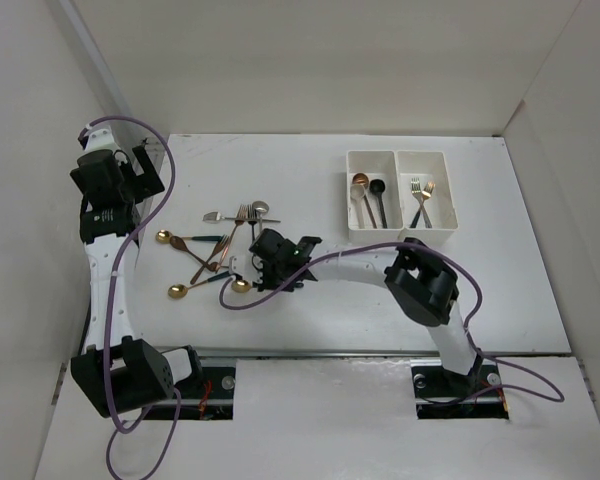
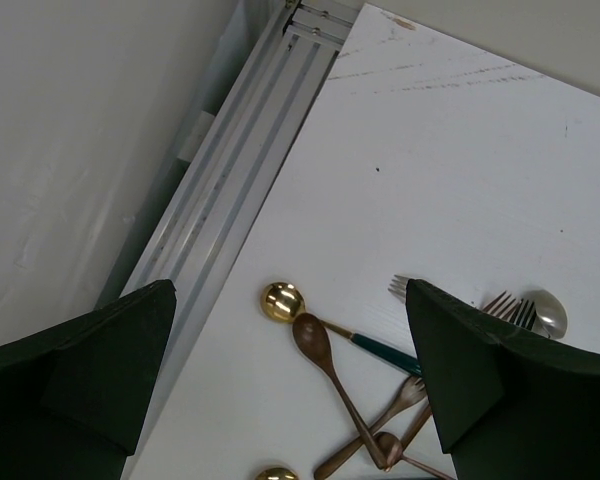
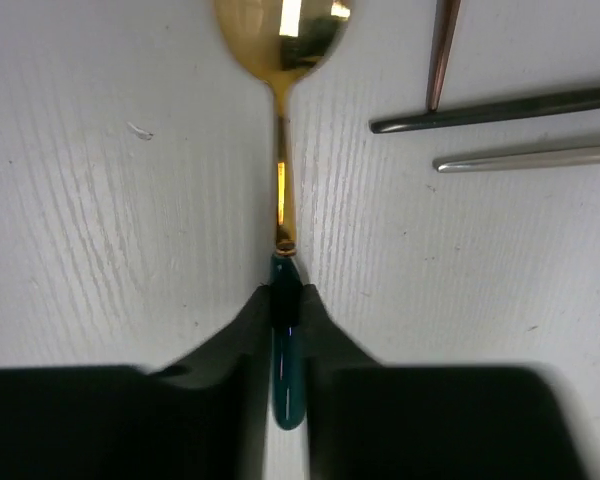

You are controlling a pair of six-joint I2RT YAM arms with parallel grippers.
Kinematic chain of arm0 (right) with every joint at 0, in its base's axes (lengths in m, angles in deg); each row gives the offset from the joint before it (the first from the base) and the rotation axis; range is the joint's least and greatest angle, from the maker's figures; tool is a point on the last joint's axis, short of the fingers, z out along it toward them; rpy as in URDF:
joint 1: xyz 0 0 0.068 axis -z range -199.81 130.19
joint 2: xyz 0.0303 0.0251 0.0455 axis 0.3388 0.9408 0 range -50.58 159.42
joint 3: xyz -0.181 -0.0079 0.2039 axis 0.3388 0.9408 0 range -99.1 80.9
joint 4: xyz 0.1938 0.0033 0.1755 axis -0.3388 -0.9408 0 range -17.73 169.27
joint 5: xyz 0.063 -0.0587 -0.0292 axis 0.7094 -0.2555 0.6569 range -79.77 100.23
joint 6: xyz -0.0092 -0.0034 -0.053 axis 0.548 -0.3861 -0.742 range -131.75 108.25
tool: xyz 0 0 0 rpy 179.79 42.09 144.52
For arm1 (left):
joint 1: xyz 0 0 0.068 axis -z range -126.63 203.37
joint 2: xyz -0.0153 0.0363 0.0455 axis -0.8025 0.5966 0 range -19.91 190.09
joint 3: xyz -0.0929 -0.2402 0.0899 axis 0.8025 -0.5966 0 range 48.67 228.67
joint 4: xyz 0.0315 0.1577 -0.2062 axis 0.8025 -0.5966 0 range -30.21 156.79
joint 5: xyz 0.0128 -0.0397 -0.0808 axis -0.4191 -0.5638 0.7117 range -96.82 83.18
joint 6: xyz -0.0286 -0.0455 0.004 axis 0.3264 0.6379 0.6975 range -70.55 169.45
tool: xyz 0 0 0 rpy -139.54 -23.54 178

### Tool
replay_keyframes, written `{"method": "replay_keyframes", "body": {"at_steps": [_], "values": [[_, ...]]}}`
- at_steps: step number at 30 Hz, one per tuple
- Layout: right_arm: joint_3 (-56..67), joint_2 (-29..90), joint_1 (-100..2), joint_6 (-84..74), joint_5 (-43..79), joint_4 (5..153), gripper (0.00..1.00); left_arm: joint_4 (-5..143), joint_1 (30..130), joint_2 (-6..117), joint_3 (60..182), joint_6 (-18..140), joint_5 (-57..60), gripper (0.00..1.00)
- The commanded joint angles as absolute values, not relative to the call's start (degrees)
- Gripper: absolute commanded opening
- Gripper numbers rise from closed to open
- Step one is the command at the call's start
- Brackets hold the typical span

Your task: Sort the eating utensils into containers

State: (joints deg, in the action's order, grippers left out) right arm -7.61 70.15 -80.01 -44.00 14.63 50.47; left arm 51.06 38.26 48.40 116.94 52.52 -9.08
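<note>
Loose eating utensils (image 1: 215, 250) lie in a pile left of the table's centre: gold, copper and silver spoons and forks, some with dark green handles. My right gripper (image 1: 271, 262) (image 3: 285, 305) is shut on the dark green handle of a gold spoon (image 3: 283, 30) at the pile's right edge, low at the table surface. Its bowl (image 1: 241, 285) points left. My left gripper (image 1: 120, 180) (image 2: 290, 390) is open and empty, raised above the table's left edge. The left container (image 1: 351, 195) holds spoons. The right container (image 1: 451, 195) holds forks.
In the left wrist view a gold spoon with a green handle (image 2: 281, 301), a copper spoon (image 2: 315, 340) and forks (image 2: 500, 305) lie below. An aluminium rail (image 2: 230, 190) runs along the table's left edge. White walls surround the table. Three thin handles (image 3: 500, 105) lie right of the held spoon.
</note>
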Motion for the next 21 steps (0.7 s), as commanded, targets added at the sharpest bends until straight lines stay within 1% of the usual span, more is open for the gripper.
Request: {"method": "replay_keyframes", "body": {"at_steps": [1,2,7,10,13,14,16,20,21], "values": [[-3.4,74.7,-80.9,-41.7,14.2,43.7,0.05,51.6,38.1,47.9,119.3,53.0,-8.9,1.00],[-2.7,73.9,-80.9,-41.7,14.7,43.7,0.00,51.6,38.1,47.9,119.3,53.0,-8.9,1.00],[2.0,70.7,-81.9,-43.5,14.7,44.9,0.00,51.6,38.1,47.3,119.3,53.0,-8.9,1.00],[4.4,65.4,-82.5,-44.3,16.2,46.6,0.00,51.6,37.6,47.8,119.3,53.0,-8.9,1.00],[5.9,57.9,-82.5,-40.4,16.2,49.3,0.00,51.6,37.6,48.4,119.3,53.5,-8.9,1.00],[5.9,54.0,-82.5,-39.4,16.2,52.3,0.00,51.6,37.6,48.4,119.3,53.5,-8.0,1.00],[7.2,50.1,-81.4,-35.1,16.2,56.7,0.00,51.0,37.6,48.9,119.9,53.5,-6.6,0.96],[10.0,41.5,-75.3,-24.7,16.2,70.3,0.00,49.1,37.6,51.0,121.6,54.1,-5.0,0.94],[10.0,39.1,-74.0,-22.6,15.0,75.0,0.00,48.6,37.6,51.0,121.6,54.1,-4.3,0.90]]}}
